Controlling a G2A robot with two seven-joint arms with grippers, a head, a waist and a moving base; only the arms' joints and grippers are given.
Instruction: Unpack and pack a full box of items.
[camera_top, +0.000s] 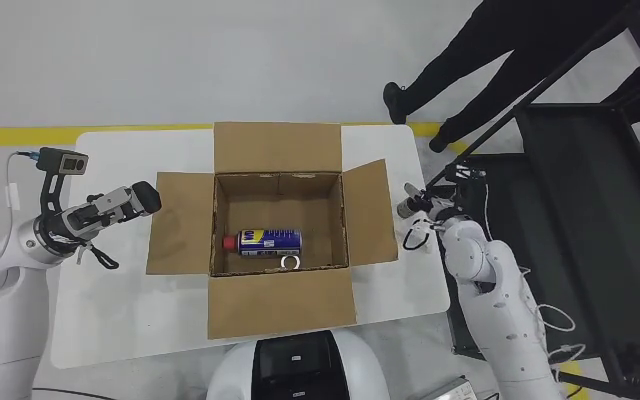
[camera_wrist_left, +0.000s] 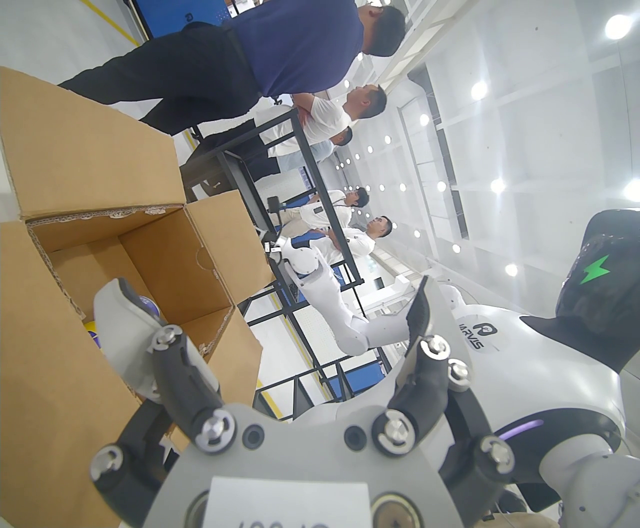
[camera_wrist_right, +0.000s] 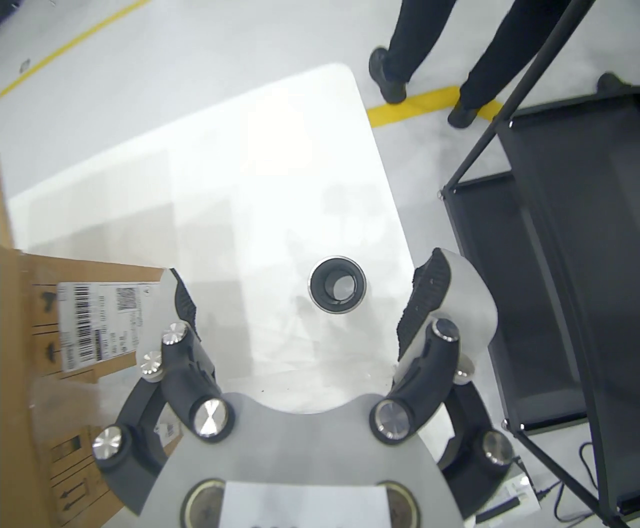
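From above, we see an open cardboard box (camera_top: 280, 150) in the middle of the white surface (camera_top: 110, 310), with its four flaps folded outward. Inside the box, toward its near wall, a spray can (camera_top: 270, 240) lies on its side. It is a smooth blue and yellow tube with a red cap. A small pale ring (camera_top: 290, 262) lies just beside it. The left hand (camera_top: 140, 200) hangs just outside the box's left flap, and the right hand (camera_top: 412, 214) is down at the surface just outside its right flap. A black metal cart (camera_top: 560, 200) stands on the floor farther out on the box's right side.

In the left wrist view, the left hand's fingers (camera_wrist_left: 120, 320) are spread wide with nothing between them. The box's corrugated rim and plain brown inner walls lie just past one finger.

In the right wrist view, the right hand is spread open too, its ribbed black pads (camera_wrist_right: 420, 295) bare. Between its fingers, a small black cylinder (camera_wrist_right: 337, 285) with a silvery rim stands upright on the surface, beside the box's right flap and touching neither finger. A printed label (camera_wrist_right: 95, 320) sits on that flap.
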